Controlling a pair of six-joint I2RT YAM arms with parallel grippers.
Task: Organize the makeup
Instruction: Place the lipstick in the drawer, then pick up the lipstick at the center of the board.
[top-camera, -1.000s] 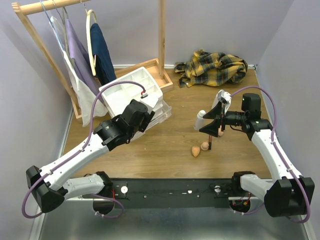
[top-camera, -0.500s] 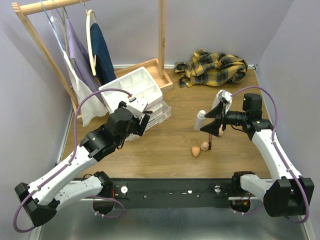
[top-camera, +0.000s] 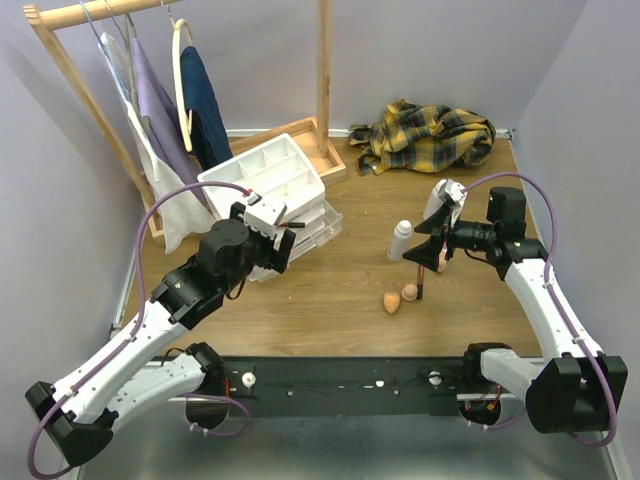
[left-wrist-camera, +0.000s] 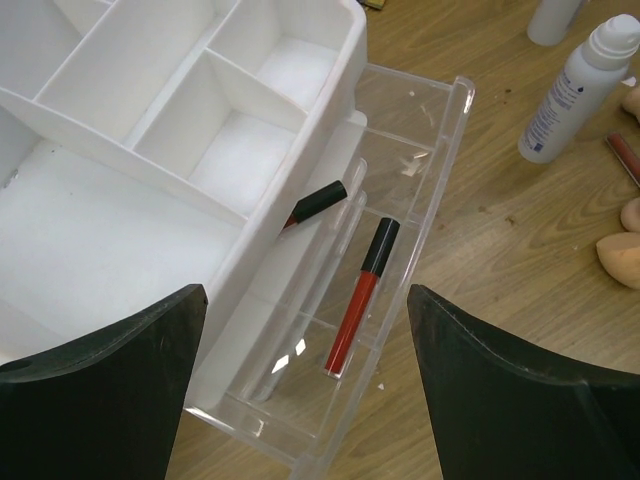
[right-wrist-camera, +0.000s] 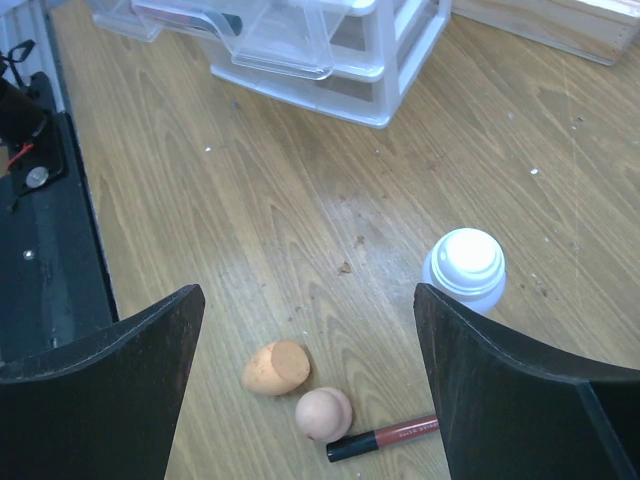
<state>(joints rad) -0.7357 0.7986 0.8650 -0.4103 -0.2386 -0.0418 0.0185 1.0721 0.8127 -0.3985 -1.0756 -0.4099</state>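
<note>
On the wood table (top-camera: 340, 290) right of the white drawer unit (top-camera: 300, 195), two peach egg-shaped sponges (right-wrist-camera: 277, 367) lie beside a dark-red stick (right-wrist-camera: 385, 437) that lies front to back, black cap at the near end. The right gripper (right-wrist-camera: 308, 292) hangs above, spread wide, empty. A white bottle (right-wrist-camera: 465, 268) stands upright. In the unit's clear drawer (left-wrist-camera: 420, 150) a red stick (left-wrist-camera: 358, 300) lies lengthwise, black cap at the far end, under the left gripper (left-wrist-camera: 305, 295), also wide and empty. A plaid cloth (top-camera: 430, 135) lies beyond, by the lilac wall (top-camera: 420, 50).
</note>
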